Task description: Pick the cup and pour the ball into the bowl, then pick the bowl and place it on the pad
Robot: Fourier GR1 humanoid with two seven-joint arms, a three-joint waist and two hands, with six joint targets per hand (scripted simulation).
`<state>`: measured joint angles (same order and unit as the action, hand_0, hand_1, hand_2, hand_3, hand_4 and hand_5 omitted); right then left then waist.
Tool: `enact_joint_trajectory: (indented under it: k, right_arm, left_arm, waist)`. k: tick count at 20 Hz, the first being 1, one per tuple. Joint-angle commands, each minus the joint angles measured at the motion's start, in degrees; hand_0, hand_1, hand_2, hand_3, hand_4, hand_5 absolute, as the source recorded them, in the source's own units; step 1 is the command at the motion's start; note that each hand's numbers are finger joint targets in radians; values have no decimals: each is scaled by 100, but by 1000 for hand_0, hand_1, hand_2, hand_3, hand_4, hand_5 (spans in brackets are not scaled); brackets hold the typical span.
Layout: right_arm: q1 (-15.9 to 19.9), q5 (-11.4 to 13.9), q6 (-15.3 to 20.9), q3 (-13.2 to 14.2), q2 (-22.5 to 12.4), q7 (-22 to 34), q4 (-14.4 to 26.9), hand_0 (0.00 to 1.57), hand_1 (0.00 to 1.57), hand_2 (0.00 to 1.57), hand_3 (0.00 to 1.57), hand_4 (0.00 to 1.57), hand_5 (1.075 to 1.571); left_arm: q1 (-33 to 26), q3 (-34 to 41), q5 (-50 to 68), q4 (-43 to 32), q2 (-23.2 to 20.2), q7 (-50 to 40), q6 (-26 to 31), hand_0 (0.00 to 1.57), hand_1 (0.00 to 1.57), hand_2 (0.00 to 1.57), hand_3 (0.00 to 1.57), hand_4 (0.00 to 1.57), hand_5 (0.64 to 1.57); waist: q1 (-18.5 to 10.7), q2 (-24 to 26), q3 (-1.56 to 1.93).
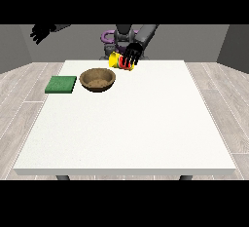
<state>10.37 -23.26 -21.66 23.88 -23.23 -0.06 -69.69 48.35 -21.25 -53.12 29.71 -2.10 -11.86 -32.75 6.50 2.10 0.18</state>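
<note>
Bowl [98, 80] sat unfilled beside the pad [61, 84] while my fingers [130, 55] curled round the tipped cup [120, 61], pour just begun.

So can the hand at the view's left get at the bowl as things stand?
Probably yes: the hand at the view's left is raised off to the side, holding nothing, and nothing stands between it and the bowl, though it must come down and across.
</note>
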Motion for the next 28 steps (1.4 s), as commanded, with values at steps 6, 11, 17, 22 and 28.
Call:
enact_joint_trajectory:
  k: [6,11,17,22,28]
  right_arm:
    - [290,170,4,-179,-8,73,403,0,0,0,177,694,1556]
    - [379,124,-99,-211,-9,132,619,0,0,0,290,693,1552]
    - [644,428,120,-401,362,-509,769,0,0,0,329,686,1549]
    - [524,118,145,-345,210,247,373,0,0,0,165,706,1550]
    - [300,234,403,-8,16,-29,706,0,0,0,143,726,1546]
  left_arm:
    - [638,-1456,-1604,-273,207,-1999,884,1456,1456,1571,1571,1260,1557]
    - [957,-1908,-2006,-137,209,-2317,1910,1217,1217,1571,1571,1057,1571]
    - [975,-2508,-2062,791,210,-2625,3122,333,333,1276,1571,1091,1569]
    - [735,-2116,-2238,770,138,-2077,3153,0,0,1056,1547,1106,1570]
    - [201,-665,-728,1872,-460,-1495,1627,1042,1042,1571,1438,1269,1567]
  waist:
    - [150,284,-9]
    - [198,404,-12]
    - [384,53,-14]
    - [248,430,-19]
    - [-584,467,-44]
